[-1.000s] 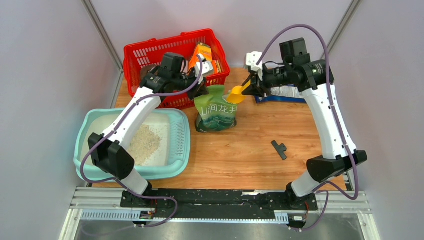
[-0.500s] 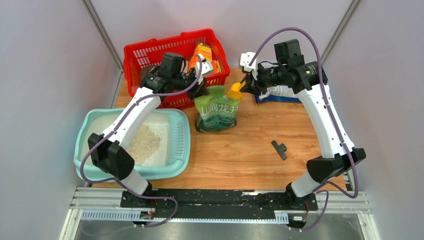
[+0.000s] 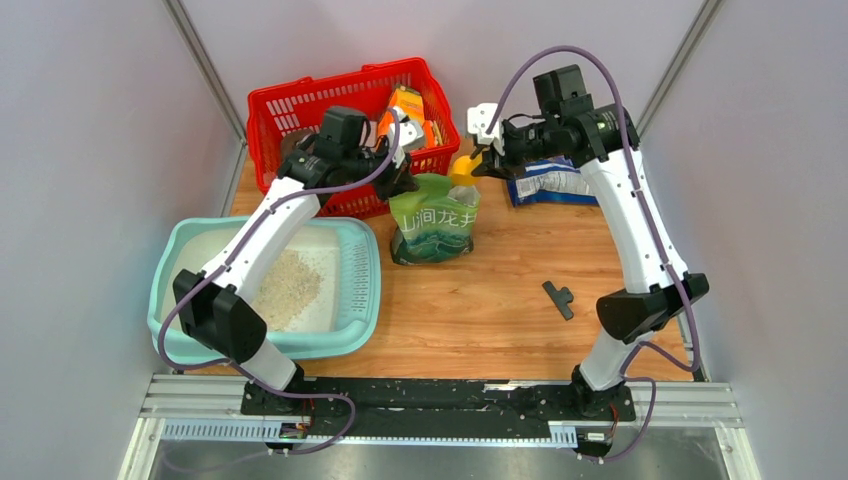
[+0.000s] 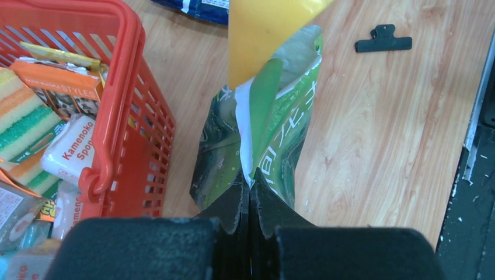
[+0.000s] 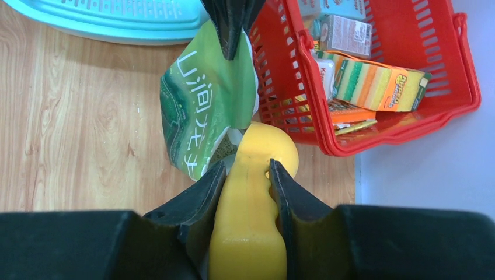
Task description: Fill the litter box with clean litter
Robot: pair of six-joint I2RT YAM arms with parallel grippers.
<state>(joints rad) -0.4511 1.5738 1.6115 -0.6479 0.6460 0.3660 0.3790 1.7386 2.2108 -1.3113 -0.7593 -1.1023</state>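
Observation:
The pale teal litter box (image 3: 362, 300) sits at the near left, and a loose heap of beige clean litter (image 3: 290, 285) lies inside it. A green printed bag (image 3: 432, 225) stands mid-table. My left gripper (image 4: 250, 175) is shut on the white inner edge of that bag's (image 4: 286, 146) mouth, holding it up. My right gripper (image 5: 246, 166) is shut on the handle of a yellow scoop (image 5: 257, 204). The scoop's (image 3: 463, 168) bowl hangs at the far right side of the bag's mouth. Whether the scoop holds litter is hidden.
A red mesh basket (image 3: 300, 115) with sponges and packets stands at the back, just clear of the bag. A blue packet (image 3: 545, 182) lies under my right wrist. A black clip (image 3: 560, 298) lies on the wood at right. Grey walls close both sides.
My right arm has swung left and farther back, carrying the yellow scoop along the bag's far right edge. The left arm and the bag have stayed still.

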